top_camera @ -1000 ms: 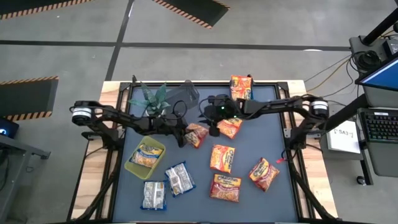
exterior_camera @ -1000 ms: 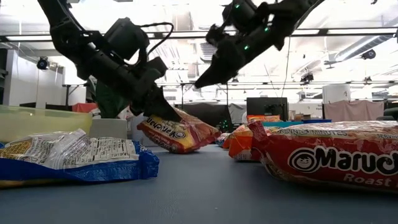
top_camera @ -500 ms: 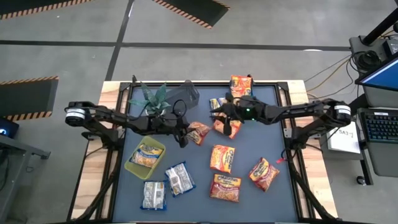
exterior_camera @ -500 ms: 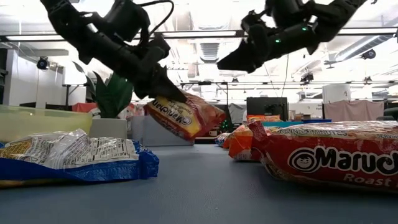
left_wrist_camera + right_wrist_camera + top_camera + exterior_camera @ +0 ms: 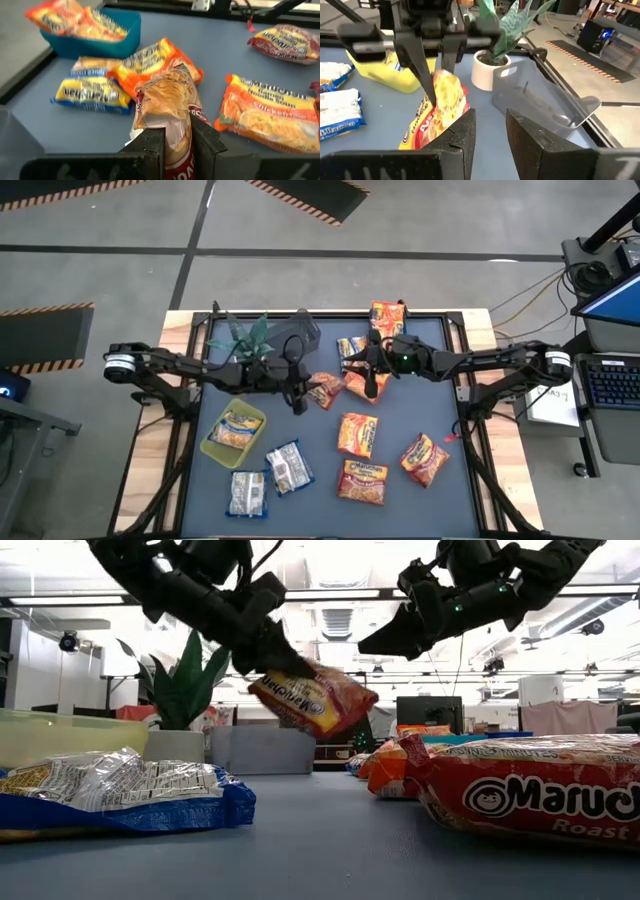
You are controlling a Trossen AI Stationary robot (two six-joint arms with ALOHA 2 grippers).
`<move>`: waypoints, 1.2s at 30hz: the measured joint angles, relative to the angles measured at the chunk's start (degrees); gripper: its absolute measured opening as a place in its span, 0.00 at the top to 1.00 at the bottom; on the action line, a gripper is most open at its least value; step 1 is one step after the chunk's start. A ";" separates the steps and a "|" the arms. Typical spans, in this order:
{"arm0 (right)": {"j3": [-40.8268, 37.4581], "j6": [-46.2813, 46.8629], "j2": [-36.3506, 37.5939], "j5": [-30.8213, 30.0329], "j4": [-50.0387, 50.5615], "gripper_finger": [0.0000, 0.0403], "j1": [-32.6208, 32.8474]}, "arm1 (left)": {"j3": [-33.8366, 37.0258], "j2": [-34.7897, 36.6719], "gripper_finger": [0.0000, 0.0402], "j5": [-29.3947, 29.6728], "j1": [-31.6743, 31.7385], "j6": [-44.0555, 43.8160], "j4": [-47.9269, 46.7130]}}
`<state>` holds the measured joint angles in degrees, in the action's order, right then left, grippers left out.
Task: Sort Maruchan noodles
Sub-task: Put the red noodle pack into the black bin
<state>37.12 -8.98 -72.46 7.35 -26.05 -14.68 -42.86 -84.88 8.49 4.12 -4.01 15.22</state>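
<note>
We lift an orange ramen packet (image 5: 312, 702) clear of the table, pinched in our left gripper (image 5: 176, 145). Our right gripper (image 5: 490, 131) hovers nearby, fingers apart, empty. Next, we judge, it needs carrying to its matching bin.

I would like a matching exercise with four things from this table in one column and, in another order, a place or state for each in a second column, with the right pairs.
Things:
1. left gripper
2. blue bin
3. yellow bin
4. right gripper

States:
a. holds orange-red packets
b. fingers apart, holding nothing
c. holds one yellow packet
d. shut on an orange-red packet, lifted off the table

Pairs: 1-d, 2-a, 3-c, 4-b
</note>
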 joint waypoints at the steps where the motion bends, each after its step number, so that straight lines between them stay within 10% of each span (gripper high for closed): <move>1: 0.00 -0.09 -0.03 0.00 0.07 0.76 0.00 | -0.53 0.00 0.89 0.02 0.00 0.73 0.04; 20: 0.00 -6.55 4.95 0.04 0.05 0.76 -2.83 | -22.55 2.54 0.89 15.63 1.33 20.01 -32.04; 36: -0.02 -11.09 6.51 0.07 -0.02 0.76 -7.75 | -25.05 2.54 0.89 23.27 8.33 23.13 -35.83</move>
<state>37.10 -20.07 -65.95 7.43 -26.06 -22.43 -67.92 -82.35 31.76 12.45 19.12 -20.61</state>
